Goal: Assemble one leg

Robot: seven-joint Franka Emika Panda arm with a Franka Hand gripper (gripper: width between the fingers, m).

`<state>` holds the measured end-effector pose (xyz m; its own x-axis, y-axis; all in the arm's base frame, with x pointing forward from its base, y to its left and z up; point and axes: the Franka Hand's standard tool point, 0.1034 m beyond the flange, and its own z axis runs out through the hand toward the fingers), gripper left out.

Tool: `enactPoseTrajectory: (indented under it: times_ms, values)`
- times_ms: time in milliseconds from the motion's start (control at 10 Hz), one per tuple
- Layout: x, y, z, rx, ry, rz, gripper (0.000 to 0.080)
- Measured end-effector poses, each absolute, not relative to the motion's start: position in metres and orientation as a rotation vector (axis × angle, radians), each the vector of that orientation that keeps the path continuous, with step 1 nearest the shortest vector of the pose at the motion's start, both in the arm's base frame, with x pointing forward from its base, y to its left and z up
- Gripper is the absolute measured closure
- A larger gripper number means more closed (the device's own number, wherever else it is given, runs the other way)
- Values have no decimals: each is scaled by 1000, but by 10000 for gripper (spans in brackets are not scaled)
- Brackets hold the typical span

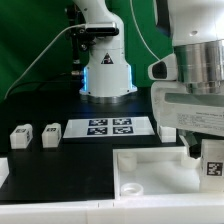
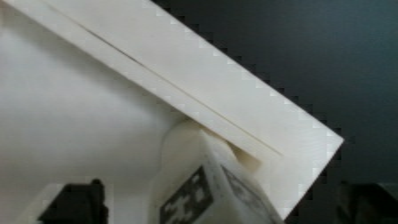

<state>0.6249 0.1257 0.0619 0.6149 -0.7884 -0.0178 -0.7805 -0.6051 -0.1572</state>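
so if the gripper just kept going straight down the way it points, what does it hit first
Most likely the leg, which stands right between the open fingers of the gripper in the wrist view. Beneath it is the white square piece. Depth is hard to judge, so how near they are is unclear.

Arm base: upright, just behind marker board, blue light ring lit near its foot. Arm runs out of frame above marker board and comes back in on exterior view's right of it. Wrist and hand body: large, white, pointing straight down, right of marker board and nearer camera. Gripper: low, right of and in front of marker board. Wrist view: gripper spread wide, dark fingertips set far apart. Leg between them, gap on each side, no contact visible.
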Motion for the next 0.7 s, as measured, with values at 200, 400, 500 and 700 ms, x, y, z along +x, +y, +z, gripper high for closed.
enactPoseTrajectory:
  times_ms: [200, 400, 500, 700]
  values:
    - [625, 125, 62, -2850, 980, -99, 151]
    - [632, 127, 70, -3033, 516, -129, 151]
    - [633, 128, 70, -3056, 408, -141, 151]
    - [632, 127, 70, -3047, 460, -137, 180]
